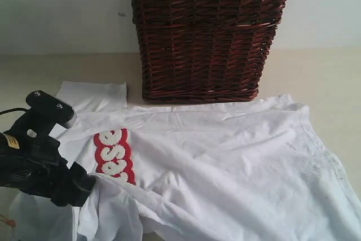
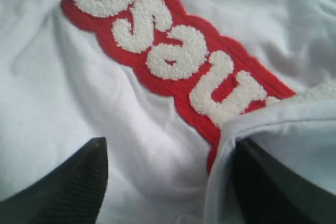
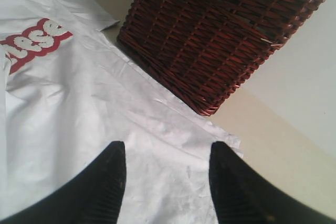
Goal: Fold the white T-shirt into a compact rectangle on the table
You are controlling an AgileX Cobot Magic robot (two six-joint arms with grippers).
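Note:
The white T-shirt [image 1: 225, 156] lies spread and wrinkled on the cream table [image 1: 327, 77], with its red-outlined fuzzy lettering [image 1: 114, 156] partly covered by a fold. My left gripper [image 1: 84, 185] is low at the shirt's left side, by the lettering [image 2: 168, 51]. In the left wrist view the left gripper [image 2: 170, 142] is open, and a folded edge of cloth [image 2: 294, 124] drapes over one finger without being pinched. My right gripper [image 3: 168, 145] hovers open above the shirt [image 3: 79, 93] near its edge; it does not show in the exterior view.
A dark brown wicker basket [image 1: 206, 32] stands at the back, touching the shirt's far edge, and appears again in the right wrist view [image 3: 220, 30]. Bare table [image 3: 278, 150] runs beside the basket and the shirt's right edge.

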